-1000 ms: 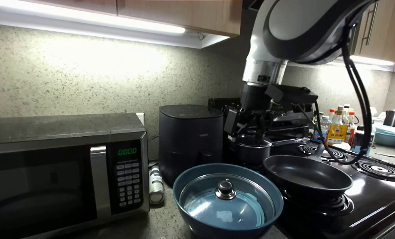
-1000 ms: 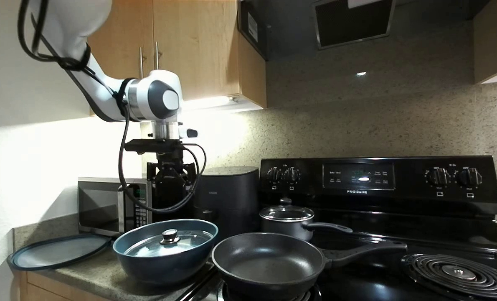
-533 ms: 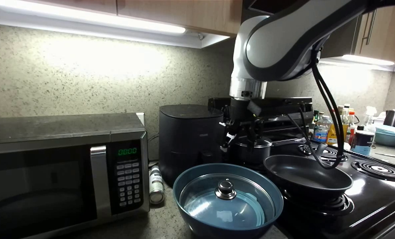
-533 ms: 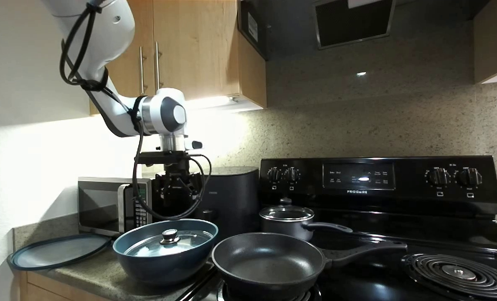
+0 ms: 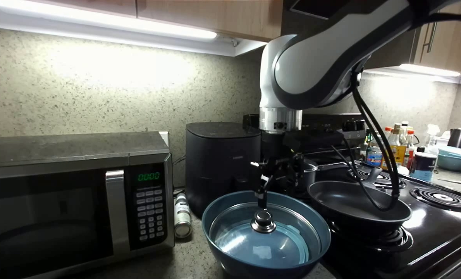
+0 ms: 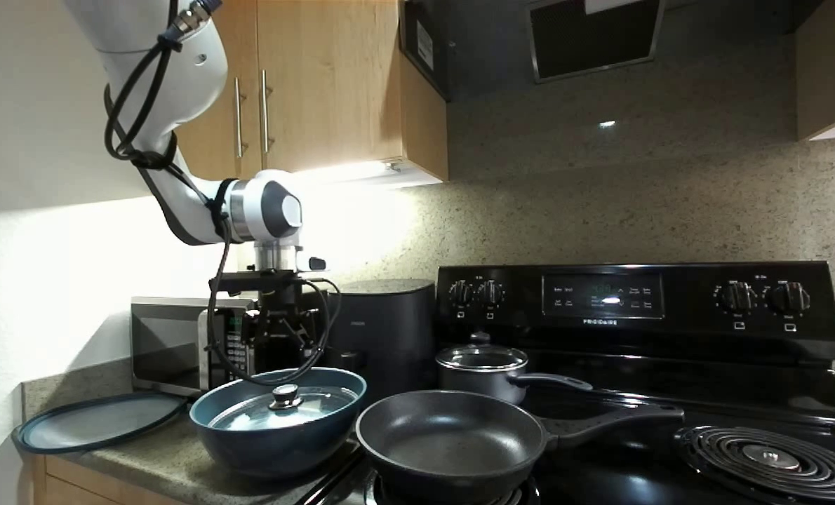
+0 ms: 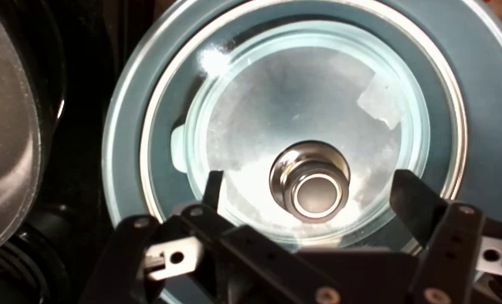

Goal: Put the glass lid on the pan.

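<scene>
Closing too soon is your likeliest slip, going by the wrist view: the glass lid [image 7: 301,105] fills the centre of the frame, and its knob [image 7: 317,196], low of centre, lines up between the fingers [image 7: 417,207] of your gripper [image 7: 308,181], yet it seems to lie beyond their tips, so an early squeeze could catch air or skid off the top. Those fingers are spread wide and hold nothing. The lid lies inside the deep blue bowl [image 7: 128,126], its metal rim closer to the wall at the left of the frame; a crooked lift could wedge it there or drag the bowl.

In an exterior view, your arm [image 5: 323,64] slants in from the upper right and turns straight down at the wrist, one fingertip just above or behind the knob at lower centre; whether they touch does not show. The black cable [image 5: 396,190] overlaps the frying pan [image 5: 346,201] right of centre and, if truly that near, could snag its rim during the carry.

In an exterior view, your arm slopes down from the upper left to the vertical gripper over the bowl; a swing too far back with the lid could knock the lidded saucepan [image 6: 479,380], just behind the frying pan at lower centre
</scene>
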`<state>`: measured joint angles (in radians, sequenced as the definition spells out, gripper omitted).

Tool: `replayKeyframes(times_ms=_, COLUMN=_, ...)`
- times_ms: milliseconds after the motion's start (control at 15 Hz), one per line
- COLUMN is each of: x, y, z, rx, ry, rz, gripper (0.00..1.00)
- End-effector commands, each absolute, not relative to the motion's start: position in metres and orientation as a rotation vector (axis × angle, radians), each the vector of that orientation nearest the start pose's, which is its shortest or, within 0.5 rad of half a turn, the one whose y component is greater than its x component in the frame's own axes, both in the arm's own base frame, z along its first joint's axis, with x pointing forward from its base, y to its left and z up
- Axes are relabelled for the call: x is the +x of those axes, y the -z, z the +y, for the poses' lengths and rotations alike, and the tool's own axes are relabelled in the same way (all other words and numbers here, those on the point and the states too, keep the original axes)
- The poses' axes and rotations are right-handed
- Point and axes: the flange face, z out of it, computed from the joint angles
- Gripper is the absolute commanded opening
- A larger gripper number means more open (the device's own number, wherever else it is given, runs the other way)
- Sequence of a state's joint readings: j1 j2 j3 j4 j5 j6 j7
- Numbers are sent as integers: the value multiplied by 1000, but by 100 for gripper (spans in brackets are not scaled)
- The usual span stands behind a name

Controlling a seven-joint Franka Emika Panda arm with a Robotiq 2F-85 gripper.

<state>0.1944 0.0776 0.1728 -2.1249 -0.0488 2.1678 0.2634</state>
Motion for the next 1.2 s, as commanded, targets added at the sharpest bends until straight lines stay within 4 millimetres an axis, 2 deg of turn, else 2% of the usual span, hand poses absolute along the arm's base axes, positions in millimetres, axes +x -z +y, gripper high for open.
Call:
replayKeyframes(times_ms=0, x=514, y=-351, z=215, rx=-3210, ry=-187, rz=-249, gripper=100)
replayKeyframes(times_ms=267, x=516, y=-339, z=227, rx=-3245, ry=-248, rz=-327, gripper=100)
replayKeyframes(times_ms=467, x=516, y=-336, z=226, rx=-3213, ry=-237, rz=-341, gripper=100)
replayKeyframes(times_ms=933, x=532, y=-307, z=223, rx=-3248, ry=-195, rz=-371, gripper=100)
replayKeyframes(times_ms=1133, x=539, y=-302, z=221, rx=-3247, ry=-144, rz=-374, gripper=100)
